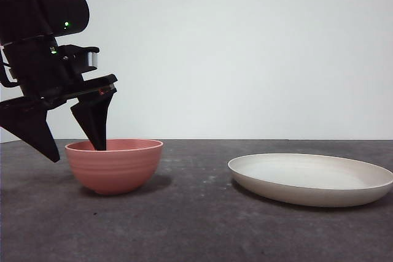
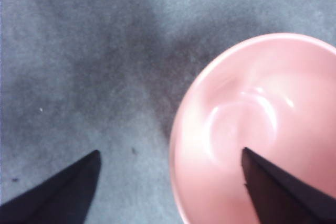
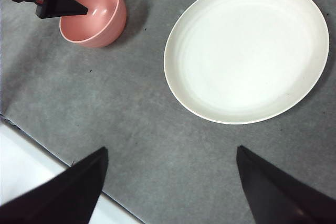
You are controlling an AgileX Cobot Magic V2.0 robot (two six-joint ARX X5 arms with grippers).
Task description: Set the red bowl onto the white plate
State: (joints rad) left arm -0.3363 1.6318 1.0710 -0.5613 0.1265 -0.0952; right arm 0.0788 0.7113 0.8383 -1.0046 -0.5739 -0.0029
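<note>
Red bowl [image 1: 114, 165] upright on grey surface [image 1: 196, 225], well apart from white plate [image 1: 311, 178]; bare surface between them. Left claw [image 1: 75, 142] spread wide astride bowl rim: one jaw inside, one outside. Right claw [image 3: 170, 174] spread wide, high above surface. Bowl partly cropped in left wrist view.

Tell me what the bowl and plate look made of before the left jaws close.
Red bowl: probably matte plastic or melamine, faintly ridged outside, soft sheen inside. White plate: similar cream matte material, dull with faint rings; ceramic can't be excluded.
</note>
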